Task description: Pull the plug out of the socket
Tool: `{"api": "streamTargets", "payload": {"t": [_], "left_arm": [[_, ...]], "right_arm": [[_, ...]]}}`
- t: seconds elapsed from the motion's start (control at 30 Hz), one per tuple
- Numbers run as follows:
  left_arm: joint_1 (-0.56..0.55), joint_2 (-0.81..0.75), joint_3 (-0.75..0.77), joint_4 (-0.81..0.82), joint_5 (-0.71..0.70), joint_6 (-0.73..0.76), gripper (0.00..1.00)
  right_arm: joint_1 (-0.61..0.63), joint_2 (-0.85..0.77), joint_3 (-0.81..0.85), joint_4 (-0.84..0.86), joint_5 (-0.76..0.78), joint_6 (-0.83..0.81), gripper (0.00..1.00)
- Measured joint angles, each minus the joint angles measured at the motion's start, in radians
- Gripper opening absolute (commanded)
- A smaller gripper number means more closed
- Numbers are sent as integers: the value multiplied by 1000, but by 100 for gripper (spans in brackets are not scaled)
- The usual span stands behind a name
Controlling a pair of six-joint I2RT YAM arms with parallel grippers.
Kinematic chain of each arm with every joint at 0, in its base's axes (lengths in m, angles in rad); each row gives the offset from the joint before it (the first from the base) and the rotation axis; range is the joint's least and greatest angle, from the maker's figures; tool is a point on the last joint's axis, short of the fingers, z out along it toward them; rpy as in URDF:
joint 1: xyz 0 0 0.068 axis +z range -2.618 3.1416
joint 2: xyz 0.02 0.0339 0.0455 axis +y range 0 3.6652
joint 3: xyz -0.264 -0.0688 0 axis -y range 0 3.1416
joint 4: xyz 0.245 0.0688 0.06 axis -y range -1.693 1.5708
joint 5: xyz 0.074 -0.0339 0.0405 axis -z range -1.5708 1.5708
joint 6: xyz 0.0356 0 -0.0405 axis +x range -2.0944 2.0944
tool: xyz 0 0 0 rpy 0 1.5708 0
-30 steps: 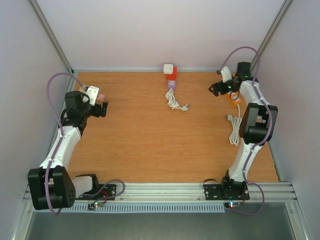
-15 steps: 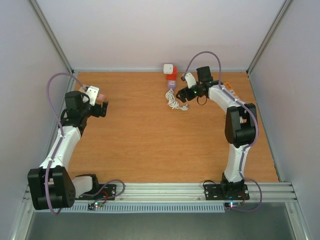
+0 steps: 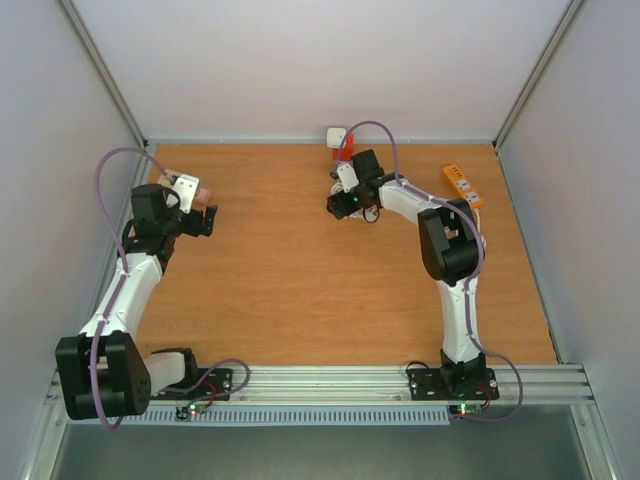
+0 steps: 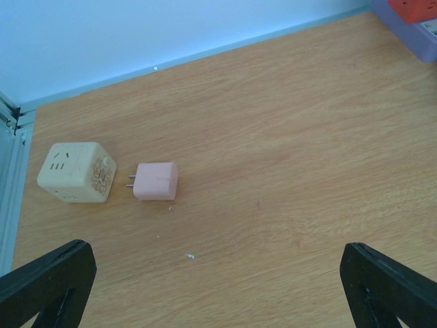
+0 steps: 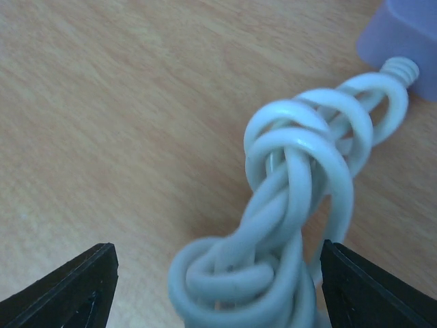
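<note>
A red socket block [image 3: 345, 152] lies at the back middle with a white plug [image 3: 337, 136] at its far end. A purple plug [image 5: 410, 27] sits at its near end, trailing a coiled white cable [image 5: 300, 205]. My right gripper [image 3: 342, 205] is open, and in the right wrist view [image 5: 218, 287] its fingers stand on either side of the coil, not touching it. My left gripper [image 3: 205, 218] is open and empty at the left. In the left wrist view [image 4: 218, 294] it hovers near a pink plug [image 4: 156, 181], which lies unplugged beside a cream cube socket [image 4: 74, 172].
An orange power strip [image 3: 461, 183] lies at the back right. The enclosure's walls close the table at the back and on both sides. The red block's corner [image 4: 416, 8] shows at the top right of the left wrist view.
My right arm has swung from the back right, by the orange strip, leftwards to the coiled cable near the red socket. The left arm has not moved.
</note>
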Motion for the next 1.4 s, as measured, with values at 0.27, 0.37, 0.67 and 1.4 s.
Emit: {"api": "streamTargets", "payload": {"t": [0.27, 0.37, 0.67, 1.4], "left_arm": [[0, 0, -5, 0, 0, 2, 100], [0, 0, -5, 1, 0, 3, 100], [0, 0, -9, 2, 0, 3, 100], [0, 0, -12, 3, 0, 3, 100]], "right_arm": [[17, 100, 127, -20, 52, 52, 73], [21, 129, 172, -24, 69, 71, 69], [28, 179, 246, -37, 97, 92, 49], [181, -50, -135, 83, 58, -4, 39]]}}
